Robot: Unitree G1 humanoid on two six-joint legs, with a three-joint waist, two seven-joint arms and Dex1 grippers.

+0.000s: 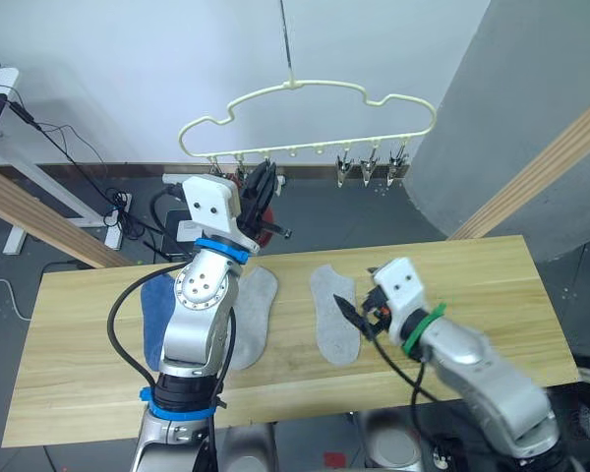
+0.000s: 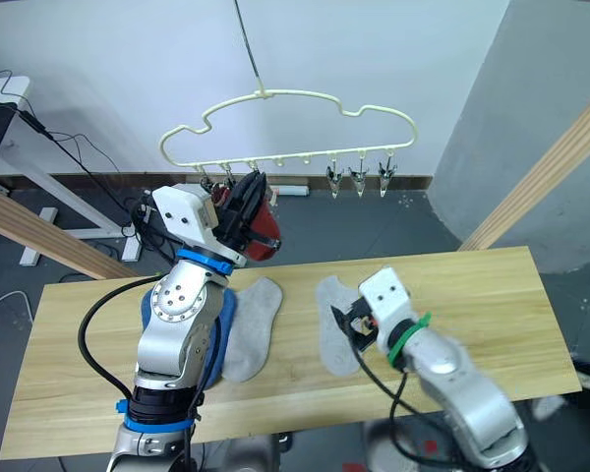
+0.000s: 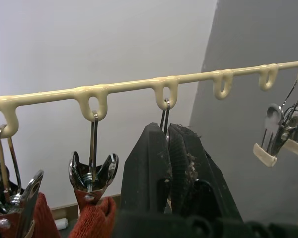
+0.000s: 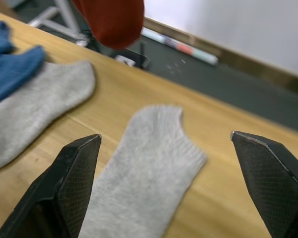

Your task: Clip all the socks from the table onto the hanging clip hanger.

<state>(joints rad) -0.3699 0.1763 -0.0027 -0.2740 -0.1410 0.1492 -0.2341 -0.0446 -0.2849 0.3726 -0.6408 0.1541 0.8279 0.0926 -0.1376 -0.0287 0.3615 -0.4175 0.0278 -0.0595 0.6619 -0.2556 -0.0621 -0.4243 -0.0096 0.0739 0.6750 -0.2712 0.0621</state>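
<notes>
While the left gripper (image 3: 170, 148) is reaching up among the clips, the right gripper (image 4: 166, 188) is hovering over a grey sock.

Its fingers pressed together, the left gripper is sitting right under the clip hanger (image 1: 305, 118), around the wire of one clip (image 3: 165, 111); whether it is pinching anything I cannot tell; two rust red socks (image 2: 261, 228) are hanging from clips just beside it — one clip (image 3: 93, 174) is biting red knit; the right gripper's jaws are spread wide and holding nothing, a grey sock (image 4: 144, 178) lying between them on the table (image 1: 472, 285); a second grey sock (image 1: 258, 315) is lying nearby, with the blue socks (image 4: 7, 64) beside it.
</notes>
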